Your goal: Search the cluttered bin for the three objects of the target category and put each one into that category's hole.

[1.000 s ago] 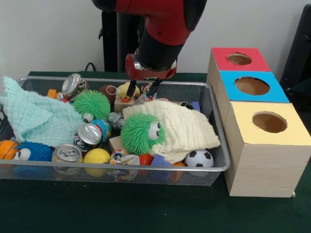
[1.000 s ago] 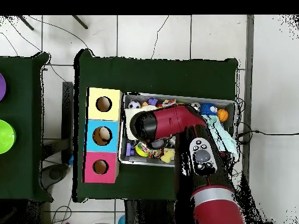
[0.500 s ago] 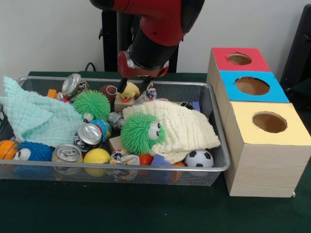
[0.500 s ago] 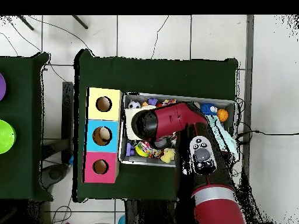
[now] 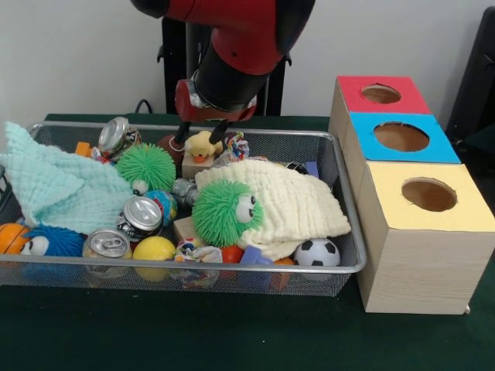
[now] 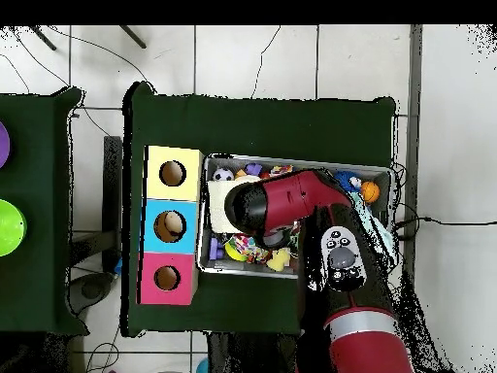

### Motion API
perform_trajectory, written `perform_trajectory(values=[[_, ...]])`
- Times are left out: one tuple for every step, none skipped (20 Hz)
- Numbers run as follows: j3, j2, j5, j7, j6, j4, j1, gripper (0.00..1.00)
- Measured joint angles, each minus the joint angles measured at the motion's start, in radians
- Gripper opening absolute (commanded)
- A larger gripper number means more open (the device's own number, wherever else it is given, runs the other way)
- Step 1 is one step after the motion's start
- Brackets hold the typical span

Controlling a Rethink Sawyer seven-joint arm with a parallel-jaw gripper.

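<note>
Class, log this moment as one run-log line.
gripper: open | over: yellow duck toy | holding: nothing | bin: cluttered

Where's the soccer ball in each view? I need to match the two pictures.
Front view: the soccer ball lies at the bin's near edge, by the corner next to the yellow-topped box.
Overhead view: soccer ball in the bin's top-left corner.
Shared landmark: the yellow-topped box.

This looks like a robotics lab. Below the gripper (image 5: 201,133) a wire mesh bin (image 5: 346,202) of toys sits on a worktop (image 5: 232,340) draped in dark green cloth, and beside the gripper stands a wooden sorting box (image 5: 421,255) with red, blue and yellow tops. The floor (image 6: 252,58) is pale tile with loose cables (image 6: 87,44) trailing across it.
</note>
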Motion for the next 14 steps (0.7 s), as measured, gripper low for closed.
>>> perform_trajectory(values=[[0.0,0.002,0.0,0.0,0.0,0.0,-0.008,1.0],[0.0,0.004,0.0,0.0,0.0,0.0,-0.018,1.0],[0.0,0.006,0.0,0.0,0.0,0.0,-0.024,1.0],[0.0,0.007,0.0,0.0,0.0,0.0,-0.028,1.0],[0.0,0.008,0.0,0.0,0.0,0.0,-0.032,1.0],[0.0,0.009,0.0,0.0,0.0,0.001,-0.037,1.0],[0.0,0.011,0.0,0.0,0.0,0.001,-0.044,1.0],[0.002,0.019,0.0,0.0,0.0,0.0,-0.056,1.0],[0.003,0.022,0.0,0.0,0.0,0.001,-0.06,1.0],[0.004,0.025,0.0,0.0,0.0,0.001,-0.063,1.0],[0.006,0.03,0.0,0.0,0.0,0.001,-0.068,1.0],[0.008,0.035,0.0,0.0,0.0,0.001,-0.074,1.0],[0.01,0.038,0.0,0.0,0.0,0.001,-0.076,1.0],[0.014,0.044,0.0,0.0,0.0,0.001,-0.079,1.0]])
